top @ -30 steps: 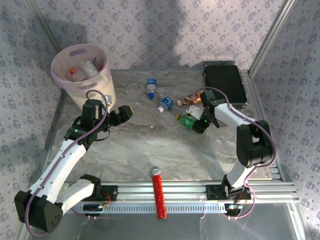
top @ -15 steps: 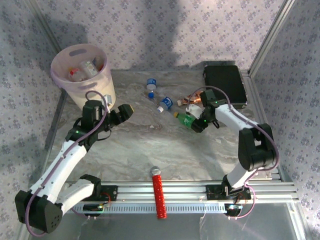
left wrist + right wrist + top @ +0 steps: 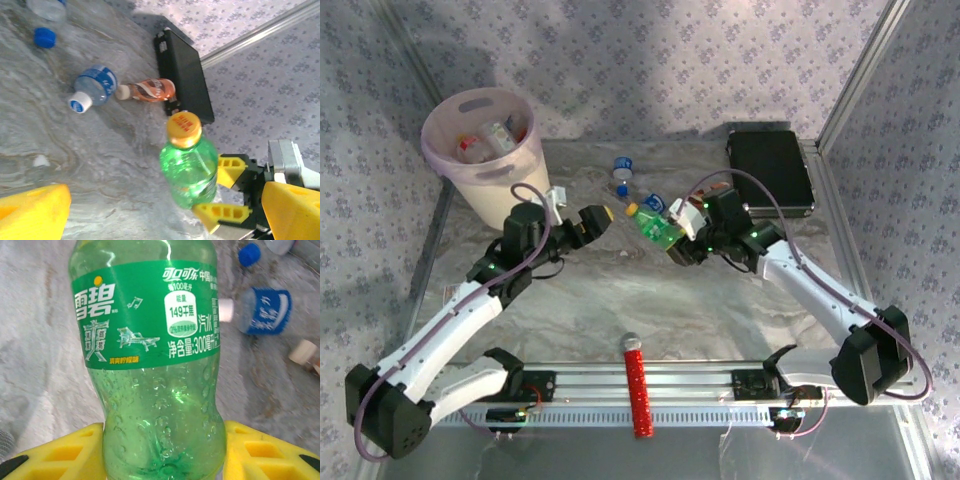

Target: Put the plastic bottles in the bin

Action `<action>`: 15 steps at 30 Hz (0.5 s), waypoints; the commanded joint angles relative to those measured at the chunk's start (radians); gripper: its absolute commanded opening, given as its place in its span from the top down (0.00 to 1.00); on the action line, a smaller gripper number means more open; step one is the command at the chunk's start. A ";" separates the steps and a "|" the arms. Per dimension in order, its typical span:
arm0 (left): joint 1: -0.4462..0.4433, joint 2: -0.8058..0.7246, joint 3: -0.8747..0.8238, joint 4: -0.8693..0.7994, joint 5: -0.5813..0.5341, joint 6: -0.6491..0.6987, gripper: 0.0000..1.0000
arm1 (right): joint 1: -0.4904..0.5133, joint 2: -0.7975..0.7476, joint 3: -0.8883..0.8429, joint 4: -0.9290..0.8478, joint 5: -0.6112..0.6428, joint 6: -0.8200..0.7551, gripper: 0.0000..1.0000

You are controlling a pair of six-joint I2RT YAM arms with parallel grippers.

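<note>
My right gripper [image 3: 162,455] is shut on the base of a green plastic bottle [image 3: 150,365] with a yellow cap. It holds the bottle above the middle of the table [image 3: 655,228], cap pointing left. My left gripper [image 3: 600,222] is open just left of the cap, its fingers [image 3: 35,212] wide apart and the green bottle [image 3: 189,165] ahead between them. A blue-labelled bottle [image 3: 95,87], a brownish bottle [image 3: 150,90] and a blue-capped clear bottle [image 3: 623,168] lie on the table behind. The pink bin [image 3: 440,150] stands at the back left with several bottles [image 3: 490,135] inside.
A flat black case [image 3: 770,170] lies at the back right, against the wall. A red ribbed cylinder [image 3: 637,385] lies at the near edge between the arm bases. Patterned walls close in the table on three sides.
The right arm has lifted the green bottle off the table and swung it left toward the middle. The left gripper has moved right toward it and opened wider.
</note>
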 commanded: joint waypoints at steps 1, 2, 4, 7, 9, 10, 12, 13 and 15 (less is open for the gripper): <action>-0.048 0.043 0.023 0.167 -0.003 -0.061 0.02 | 0.046 -0.011 -0.003 0.062 0.028 0.105 0.49; -0.065 0.063 0.027 0.188 -0.007 -0.065 0.02 | 0.061 -0.008 -0.002 0.073 0.027 0.111 0.49; -0.092 0.101 0.040 0.196 -0.022 -0.061 0.02 | 0.087 -0.007 -0.002 0.096 0.033 0.126 0.49; -0.123 0.137 0.055 0.211 -0.036 -0.057 0.02 | 0.107 -0.013 0.002 0.130 0.031 0.150 0.49; -0.130 0.153 0.059 0.213 -0.041 -0.056 0.03 | 0.122 -0.013 0.009 0.141 0.018 0.152 0.49; -0.128 0.158 0.059 0.214 -0.044 -0.055 0.05 | 0.130 -0.013 0.012 0.141 0.019 0.152 0.49; -0.129 0.161 0.059 0.219 -0.048 -0.057 0.08 | 0.139 -0.013 0.016 0.143 0.025 0.152 0.49; -0.130 0.161 0.058 0.219 -0.051 -0.057 0.11 | 0.142 -0.013 0.015 0.146 0.026 0.153 0.49; -0.129 0.161 0.054 0.219 -0.058 -0.057 0.15 | 0.145 -0.013 0.014 0.154 0.018 0.156 0.49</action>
